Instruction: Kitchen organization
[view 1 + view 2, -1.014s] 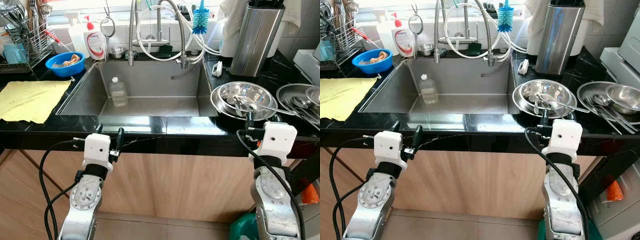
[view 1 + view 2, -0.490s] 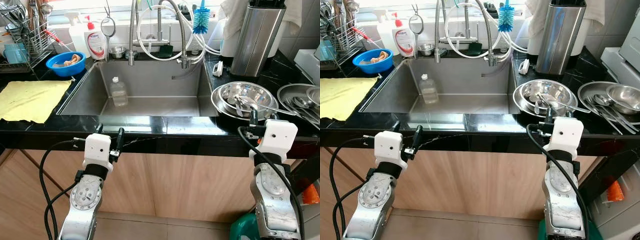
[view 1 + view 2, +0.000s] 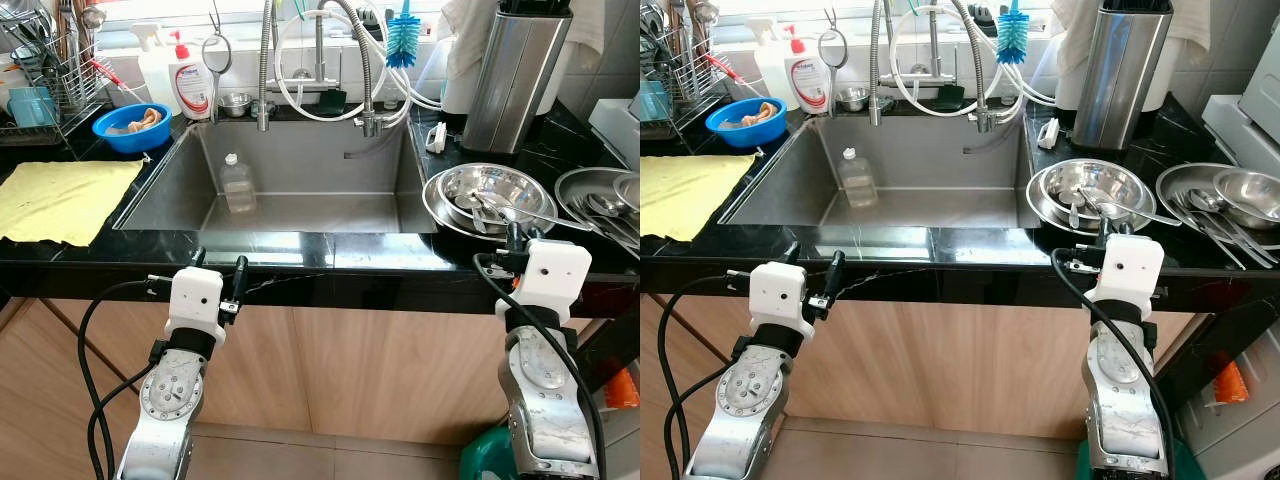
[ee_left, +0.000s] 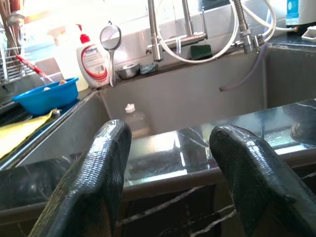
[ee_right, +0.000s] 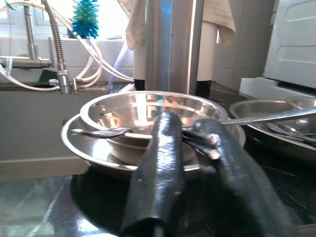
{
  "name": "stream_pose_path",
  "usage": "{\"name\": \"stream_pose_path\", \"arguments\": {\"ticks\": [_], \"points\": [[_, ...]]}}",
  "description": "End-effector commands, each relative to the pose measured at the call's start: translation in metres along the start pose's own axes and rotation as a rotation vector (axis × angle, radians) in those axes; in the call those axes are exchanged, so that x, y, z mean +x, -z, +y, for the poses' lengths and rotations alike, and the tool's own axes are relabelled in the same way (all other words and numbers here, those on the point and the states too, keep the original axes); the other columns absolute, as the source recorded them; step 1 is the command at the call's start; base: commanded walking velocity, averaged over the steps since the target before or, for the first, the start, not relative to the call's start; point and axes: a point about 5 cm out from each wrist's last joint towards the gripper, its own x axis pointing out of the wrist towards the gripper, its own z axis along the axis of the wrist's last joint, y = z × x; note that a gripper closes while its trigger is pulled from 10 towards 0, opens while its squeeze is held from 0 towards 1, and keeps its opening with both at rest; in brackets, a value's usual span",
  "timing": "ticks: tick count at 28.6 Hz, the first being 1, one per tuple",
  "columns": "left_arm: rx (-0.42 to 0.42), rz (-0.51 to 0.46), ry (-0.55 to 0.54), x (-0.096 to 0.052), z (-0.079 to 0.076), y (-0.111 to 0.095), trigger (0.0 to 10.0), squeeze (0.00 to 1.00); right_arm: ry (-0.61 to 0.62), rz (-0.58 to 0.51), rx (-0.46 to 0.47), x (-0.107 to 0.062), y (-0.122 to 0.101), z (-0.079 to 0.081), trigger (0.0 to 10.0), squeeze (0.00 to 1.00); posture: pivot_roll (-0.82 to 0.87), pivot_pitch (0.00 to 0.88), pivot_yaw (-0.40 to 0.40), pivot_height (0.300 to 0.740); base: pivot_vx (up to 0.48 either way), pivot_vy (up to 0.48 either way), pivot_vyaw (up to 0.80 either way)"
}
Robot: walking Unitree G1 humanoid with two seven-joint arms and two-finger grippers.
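A steel bowl (image 3: pixel 490 188) with a fork and spoons in it sits in a wider steel dish on the black counter, right of the sink (image 3: pixel 300 160). My right gripper (image 3: pixel 513 232) hovers at the counter's front edge just before that bowl. In the right wrist view its fingers (image 5: pixel 165 148) stand close together, shut, pointing at the bowl's rim (image 5: pixel 148 98), and a utensil's handle shows between them. My left gripper (image 3: pixel 218 265) is open at the counter edge in front of the sink, fingers (image 4: pixel 106 163) wide apart.
A clear plastic bottle (image 3: pixel 237 185) stands in the sink. More steel dishes with cutlery (image 3: pixel 600 195) lie at the far right, behind them a steel knife block (image 3: pixel 510 80). On the left are a yellow cloth (image 3: pixel 60 200), a blue bowl (image 3: pixel 130 127), a soap bottle (image 3: pixel 188 85) and a dish rack (image 3: pixel 45 60).
My right gripper has shifted a little to the left and forward, toward the steel bowl. The left arm has stayed still.
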Motion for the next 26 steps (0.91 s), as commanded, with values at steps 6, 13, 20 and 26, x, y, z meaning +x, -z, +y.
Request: {"name": "stream_pose_path", "arguments": {"ticks": [6, 13, 20, 26], "points": [[0.020, -0.001, -0.003, 0.002, 0.002, -0.001, 10.0, 0.00, -0.020, -0.041, 0.018, 0.004, -0.010, 0.008, 0.0, 0.00, -0.08, 0.000, 0.056, 0.740, 0.000, 0.000, 0.00], [0.032, -0.018, -0.013, 0.003, 0.004, -0.005, 10.0, 0.00, -0.045, -0.093, 0.010, 0.007, -0.023, 0.013, 0.0, 0.00, -0.08, 0.000, 0.052, 0.740, 0.000, 0.000, 0.00], [0.029, -0.024, -0.017, 0.005, 0.004, -0.006, 10.0, 0.00, -0.106, -0.233, -0.026, 0.012, -0.057, 0.028, 10.0, 0.00, -0.08, 0.000, 0.054, 0.740, 0.000, 0.000, 0.00], [0.033, -0.049, -0.011, 0.013, 0.002, -0.015, 10.0, 0.00, -0.190, -0.348, -0.030, 0.012, -0.086, 0.042, 10.0, 0.00, -0.08, 0.000, 0.054, 0.740, 0.000, 0.000, 0.00]]}}
